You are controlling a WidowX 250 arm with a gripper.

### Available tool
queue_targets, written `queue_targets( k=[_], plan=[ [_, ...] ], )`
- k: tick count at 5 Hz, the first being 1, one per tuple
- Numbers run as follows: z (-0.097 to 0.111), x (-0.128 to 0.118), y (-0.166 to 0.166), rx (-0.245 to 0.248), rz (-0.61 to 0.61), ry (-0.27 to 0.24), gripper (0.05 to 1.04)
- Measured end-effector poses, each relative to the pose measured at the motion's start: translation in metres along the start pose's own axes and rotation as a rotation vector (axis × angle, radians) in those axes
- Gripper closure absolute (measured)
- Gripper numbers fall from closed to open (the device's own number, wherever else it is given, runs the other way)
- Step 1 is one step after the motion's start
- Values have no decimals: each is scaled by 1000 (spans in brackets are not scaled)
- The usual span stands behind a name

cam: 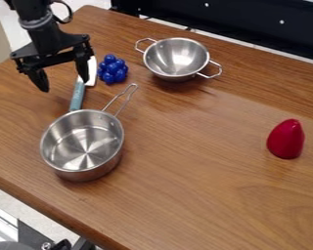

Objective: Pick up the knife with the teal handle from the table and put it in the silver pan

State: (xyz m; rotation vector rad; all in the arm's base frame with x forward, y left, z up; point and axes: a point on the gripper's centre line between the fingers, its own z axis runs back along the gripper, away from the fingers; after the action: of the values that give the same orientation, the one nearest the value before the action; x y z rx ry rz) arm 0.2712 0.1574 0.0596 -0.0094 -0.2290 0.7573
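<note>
The black gripper (65, 84) hangs at the upper left of the table, its two fingers spread wide apart with nothing held between them. Close to its right finger lies a knife (78, 96) with a blue-grey handle and a white blade, partly hidden by that finger. Just right of the blade is a bunch of blue grapes (112, 69). In front of the gripper stands a steel saucepan (82, 144), its wire handle pointing up and to the right.
A steel colander-like bowl (177, 58) with two wire handles stands near the back edge. A red cone-shaped object (286, 139) is upright at the right. The wooden table's (205, 195) front edge runs diagonally along the lower left.
</note>
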Motion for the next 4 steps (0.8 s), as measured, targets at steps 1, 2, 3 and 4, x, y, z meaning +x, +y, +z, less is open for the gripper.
queue_targets(
  k=[1,2,3,4],
  plan=[
    [-10,-5,-1,19,-7,14,85],
    [-13,-10,-3,35,-16,10,85],
    [-13,-10,-3,51,-20,7,116],
    [-18,-15,0,92,-26,33,271]
  ],
)
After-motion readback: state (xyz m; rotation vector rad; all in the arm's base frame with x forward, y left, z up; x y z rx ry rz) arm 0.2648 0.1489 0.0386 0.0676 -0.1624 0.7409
